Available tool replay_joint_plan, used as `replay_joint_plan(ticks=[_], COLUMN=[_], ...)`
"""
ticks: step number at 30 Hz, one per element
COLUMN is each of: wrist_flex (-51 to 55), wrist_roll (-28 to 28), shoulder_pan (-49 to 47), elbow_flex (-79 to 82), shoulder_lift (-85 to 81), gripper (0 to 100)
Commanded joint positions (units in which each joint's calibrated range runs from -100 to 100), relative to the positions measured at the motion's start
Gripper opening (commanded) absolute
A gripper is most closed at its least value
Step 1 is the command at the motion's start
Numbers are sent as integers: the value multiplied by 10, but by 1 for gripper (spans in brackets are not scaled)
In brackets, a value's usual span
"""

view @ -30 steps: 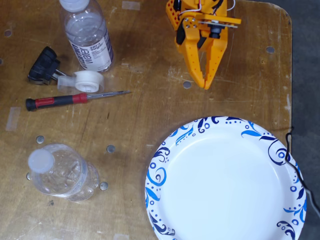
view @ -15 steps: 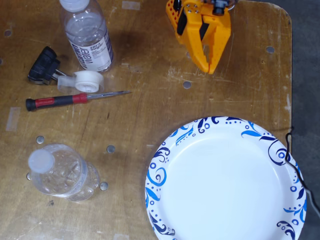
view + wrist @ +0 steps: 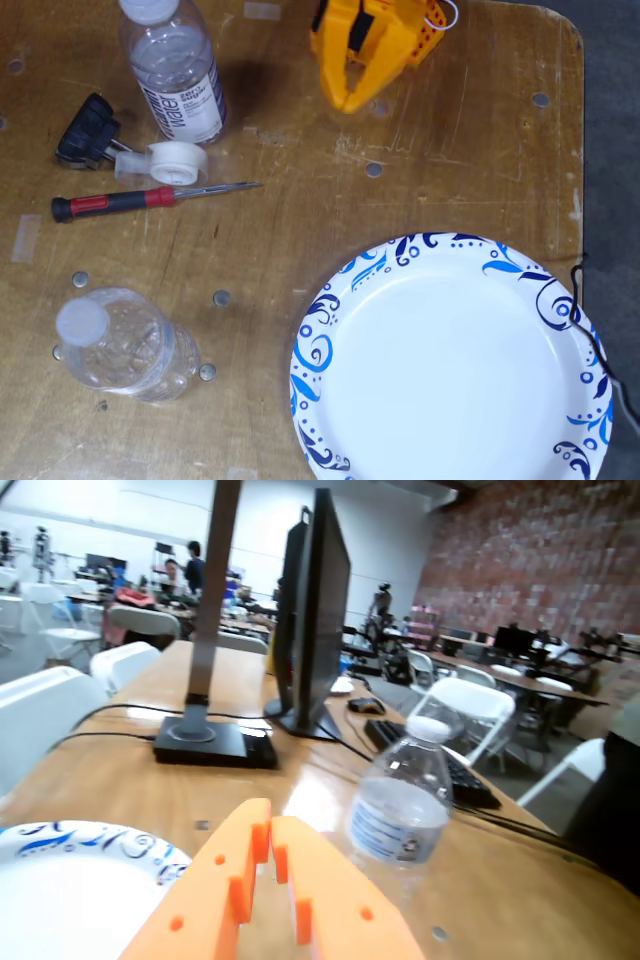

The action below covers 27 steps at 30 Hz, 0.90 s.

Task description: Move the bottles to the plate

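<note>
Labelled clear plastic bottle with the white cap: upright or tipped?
Upright. The labelled clear plastic bottle stands on the wooden table, white cap on top; the fixed view looks down on the cap.

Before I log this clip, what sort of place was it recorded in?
Probably a shared robotics lab or workshop: the wrist view shows a brick wall, rows of desks with white folding chairs, and a monitor standing on the worn wooden table.
</note>
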Motion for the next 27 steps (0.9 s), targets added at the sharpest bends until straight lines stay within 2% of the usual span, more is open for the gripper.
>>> replay_joint_plan(ticks=[1, 6, 10, 14, 21, 27], wrist_flex=[1, -1, -1, -8, -140, -189], wrist_roll=[-3, -9, -45, -53, -52, -49], shoulder_pan=[28, 23, 23, 31, 52, 67], elbow_flex=[-91, -183, -250, -302, -361, -467], shoulder_lift=[79, 209, 307, 391, 538, 672], gripper=[8, 19, 25, 29, 39, 49])
